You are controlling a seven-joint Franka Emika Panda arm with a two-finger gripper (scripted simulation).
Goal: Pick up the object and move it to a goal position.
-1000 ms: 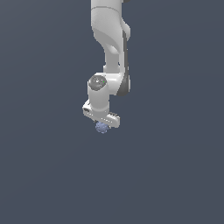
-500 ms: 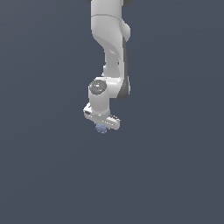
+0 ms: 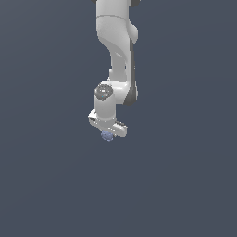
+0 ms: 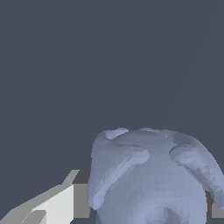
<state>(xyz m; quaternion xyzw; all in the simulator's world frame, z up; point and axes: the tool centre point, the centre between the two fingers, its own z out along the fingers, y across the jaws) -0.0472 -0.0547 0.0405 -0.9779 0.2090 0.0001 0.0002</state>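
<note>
Ball [image 3: 108, 135] mostly hidden beneath hand [image 3: 108, 131] in exterior view; cropped by wrist view's edge. Fingers [image 4: 65, 203] partly hidden behind it. Arm [image 3: 115, 41] cut off above.

The arm [image 3: 115, 41] is glossy white with rounded, tube-like links and a dark band down one side of its lower link. A grey round cap [image 3: 103, 91] sits above the blocky white tool [image 3: 108, 131], whose finger [image 4: 52, 205] is white with grey edges.

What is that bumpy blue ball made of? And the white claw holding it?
The ball looks like matte rubber or soft plastic: dull blue-purple, lumpy ridges, no shine. It is a simulator's render, so that stays a guess. The claw looks like smooth hard plastic or painted metal: plain white, with flat faces and sharp edges in the wrist view.
</note>
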